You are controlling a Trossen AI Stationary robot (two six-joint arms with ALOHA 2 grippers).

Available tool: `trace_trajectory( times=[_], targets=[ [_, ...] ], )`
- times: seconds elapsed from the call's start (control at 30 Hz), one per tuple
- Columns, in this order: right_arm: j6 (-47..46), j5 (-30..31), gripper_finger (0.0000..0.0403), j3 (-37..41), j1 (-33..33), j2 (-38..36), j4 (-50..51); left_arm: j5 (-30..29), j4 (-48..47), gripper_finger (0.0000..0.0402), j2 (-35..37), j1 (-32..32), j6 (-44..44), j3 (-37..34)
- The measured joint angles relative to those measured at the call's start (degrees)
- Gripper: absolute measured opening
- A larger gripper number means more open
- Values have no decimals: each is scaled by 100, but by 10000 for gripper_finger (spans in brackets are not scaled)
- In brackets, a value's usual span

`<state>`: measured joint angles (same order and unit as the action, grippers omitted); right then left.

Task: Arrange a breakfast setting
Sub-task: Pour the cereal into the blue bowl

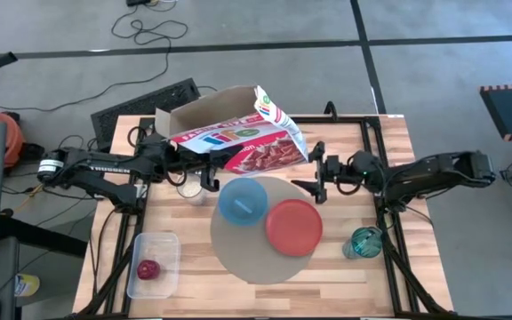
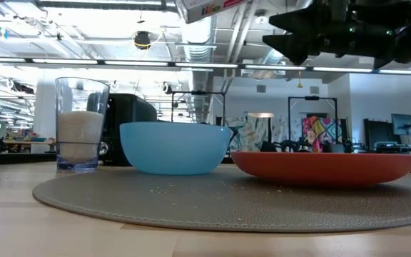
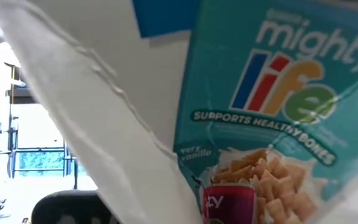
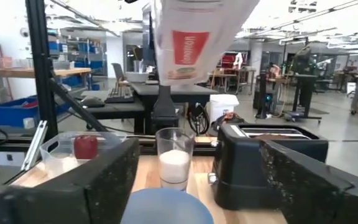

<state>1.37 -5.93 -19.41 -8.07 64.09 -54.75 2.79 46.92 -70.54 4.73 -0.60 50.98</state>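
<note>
Left gripper (image 1: pixel 210 169) pinches cereal box (image 1: pixel 238 135), held tilted above blue bowl (image 1: pixel 242 199); the box's long axis runs left-right, open end away from right gripper (image 1: pixel 316 178). That one hangs spread, beside the box, nearer red plate (image 1: pixel 293 227) on mat (image 1: pixel 238 249).

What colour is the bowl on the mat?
Light blue bowl; clearest in the low view, beside the red-orange plate.

Two dark, near-black jointed arms are seen from above, each built of slim tubular links and blocky joint housings. White "TROSSEN" lettering is printed along the left arm (image 1: pixel 96 164), and a pale cylindrical cap is fitted at its outer end. A small green light is lit on the right arm (image 1: pixel 416 173). The right gripper's fingers (image 4: pixel 114 171) are faced with rough, speckled black padding.
</note>
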Motion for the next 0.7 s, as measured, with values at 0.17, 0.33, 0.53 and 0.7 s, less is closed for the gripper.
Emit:
trace_trajectory(
  times=[0.17,0.33,0.53,0.7],
  targets=[
    [267,-1,321,-4,51,351,-291,2,-3,0,1,0,-1,1],
    [44,-296,318,-8,-235,834,-1855,64,133,0,-83,0,-17,2],
    [-377,-795,318,-30,-504,1555,-3512,128,434,0,-298,-2,87,5],
    [-394,-973,318,-435,-448,1862,-3515,124,782,0,-475,4,100,5]
  ],
)
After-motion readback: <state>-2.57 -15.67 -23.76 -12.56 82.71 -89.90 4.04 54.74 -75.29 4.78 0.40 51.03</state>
